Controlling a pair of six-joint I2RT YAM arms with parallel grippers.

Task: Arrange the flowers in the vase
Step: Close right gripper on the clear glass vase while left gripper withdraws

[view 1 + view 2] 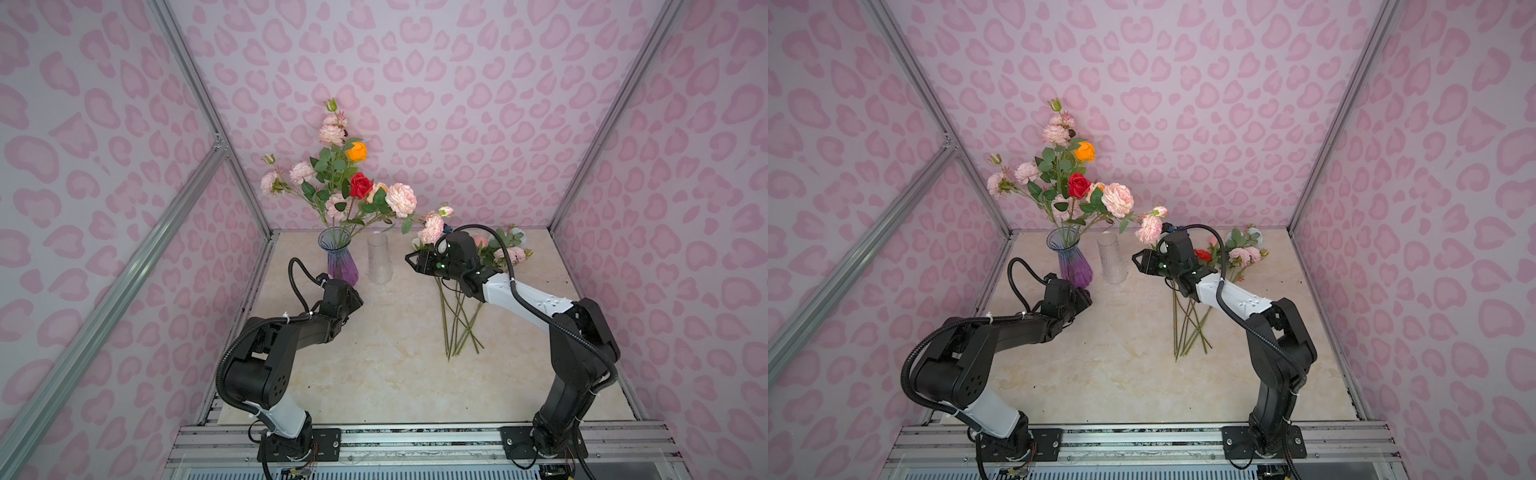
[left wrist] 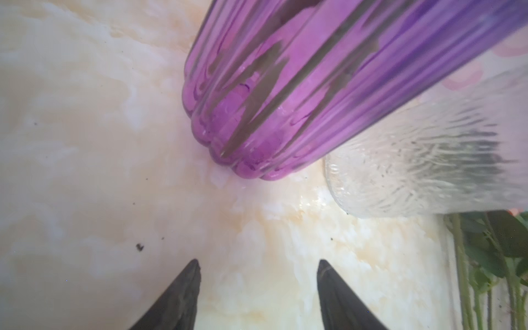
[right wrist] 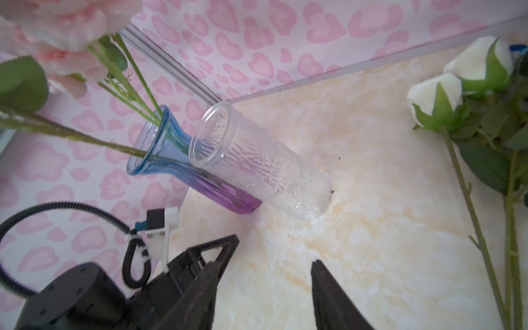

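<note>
Starting at my edge of the cream marble-patterned tabletop (image 1: 395, 374), I am seeing the cut ends of the thin green stems (image 3: 511, 243) fanning toward me. That is telling me how the loose bunch of artificial pink, white and red flowers (image 1: 1241, 254) is lying on the right half of the table: long axis running front to back, stem ends near, blooms toward the back wall. A little further in, the left gripper (image 2: 257, 263) is hovering low just in front of the foot of the ribbed purple-to-blue glass vase (image 1: 343, 262). Its jaws are standing apart with only bare table between them, close to the vase but not touching it. The right gripper (image 3: 263, 263) is hanging higher, also spread and carrying nothing. It is pointing leftward at the clear textured glass cylinder (image 1: 380, 259) rather than down at the bunch, which is lying beneath and behind its wrist. So I am judging the right arm to be much the nearer one for the next pick — though it is facing away from the stems and would need to turn back and down across them. At the back left, the vase is standing upright just beside the cylinder, already holding a tall spray of pink, orange and red blooms (image 1: 360, 185).
</note>
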